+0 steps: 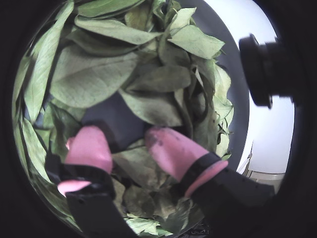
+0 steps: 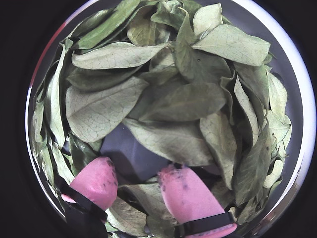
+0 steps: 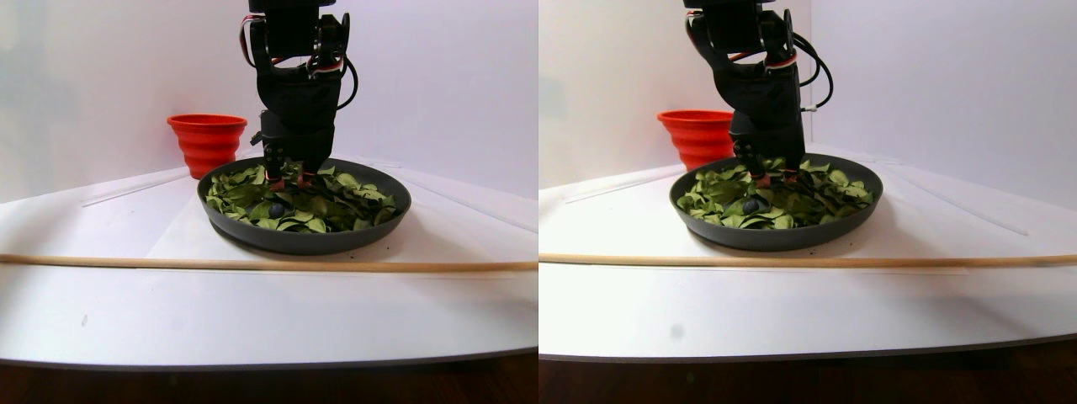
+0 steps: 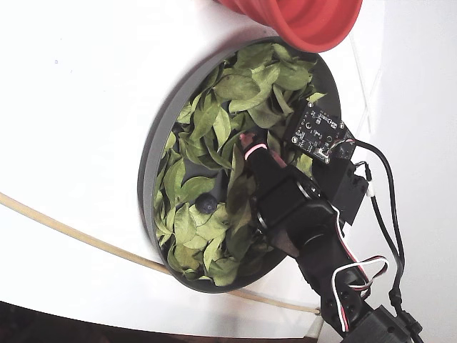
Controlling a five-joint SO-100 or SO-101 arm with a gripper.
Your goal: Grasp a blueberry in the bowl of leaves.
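Note:
The bowl of leaves [image 4: 153,143] is a wide dark grey dish full of green leaves; it also shows in the stereo pair view [image 3: 294,244]. The blueberry [image 4: 206,204] lies among the leaves, below and left of the fingertips in the fixed view. In the stereo pair view it [image 3: 276,209] lies in front of the gripper. Neither wrist view shows it. My gripper [image 1: 119,134] is open, its pink tips down on the leaves. Only leaves and a bare patch of dish floor show between them [image 2: 134,168]. It stands over the far part of the dish [image 3: 289,180] [image 4: 243,143].
A red-orange bowl [image 3: 206,139] stands just behind the dish, at the top of the fixed view [image 4: 307,18]. A thin wooden stick [image 3: 252,264] lies across the white table in front of the dish. A white wall rises behind.

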